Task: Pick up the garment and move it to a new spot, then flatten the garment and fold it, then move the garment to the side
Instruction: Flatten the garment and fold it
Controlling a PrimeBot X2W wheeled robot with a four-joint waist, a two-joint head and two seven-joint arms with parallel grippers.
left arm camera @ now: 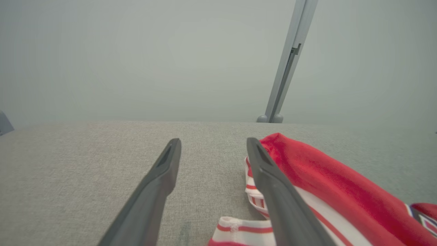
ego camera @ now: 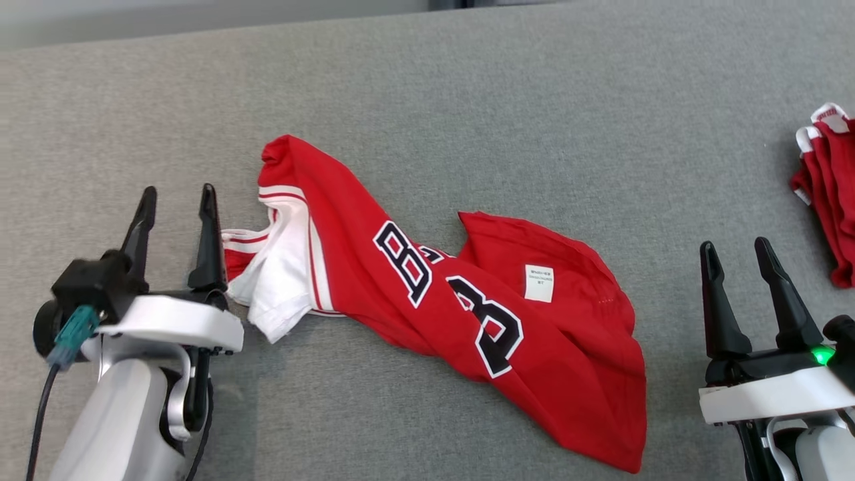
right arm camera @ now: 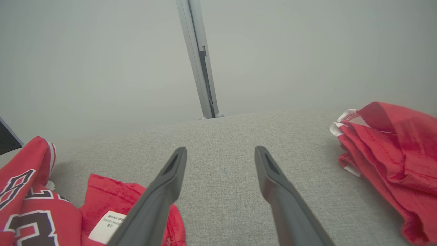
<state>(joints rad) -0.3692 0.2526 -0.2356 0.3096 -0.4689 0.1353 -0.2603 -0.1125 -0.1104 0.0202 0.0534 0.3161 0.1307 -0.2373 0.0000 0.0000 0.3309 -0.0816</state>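
The garment (ego camera: 427,294) is a red jersey with white-and-red trim and black lettering, lying crumpled across the middle of the grey surface. A white label shows on its right half. My left gripper (ego camera: 179,200) stands open just left of the jersey's white striped sleeve, nothing between its fingers. In the left wrist view the garment (left arm camera: 324,191) lies right of and behind the right finger (left arm camera: 276,191). My right gripper (ego camera: 738,250) is open at the lower right, apart from the jersey. In the right wrist view the garment (right arm camera: 37,201) lies at lower left.
A second bundle of red cloth (ego camera: 828,194) lies at the far right edge, also seen as red cloth (right arm camera: 392,157) in the right wrist view. The grey padded surface (ego camera: 467,100) stretches bare behind the jersey. A grey post (left arm camera: 286,68) stands past the far edge.
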